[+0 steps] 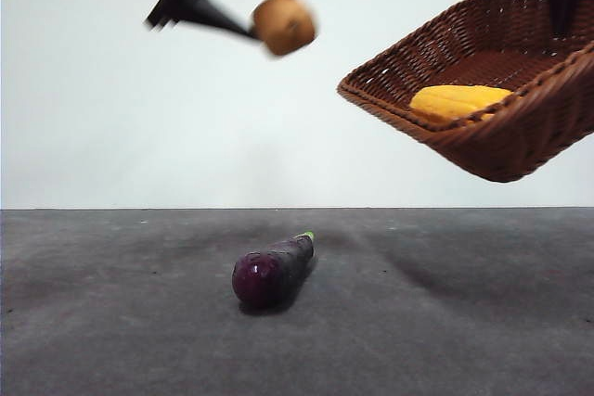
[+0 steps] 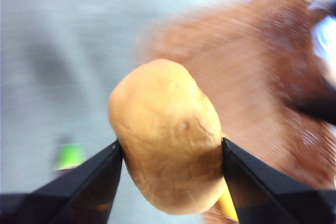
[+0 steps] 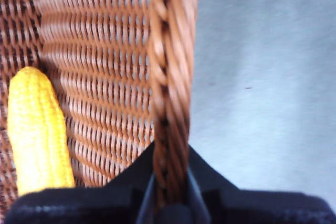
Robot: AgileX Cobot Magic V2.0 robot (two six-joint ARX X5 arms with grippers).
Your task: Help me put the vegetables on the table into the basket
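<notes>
My left gripper is shut on the brown potato and holds it high above the table, to the left of the basket; in the left wrist view the potato sits between both jaws. My right gripper is shut on the rim of the reddish-brown wicker basket and holds it tilted in the air at the right. The bumpy yellow vegetable lies inside the basket and also shows in the right wrist view. The purple eggplant lies on the dark grey table.
A plain white wall stands behind the table. The basket shows blurred beyond the potato in the left wrist view.
</notes>
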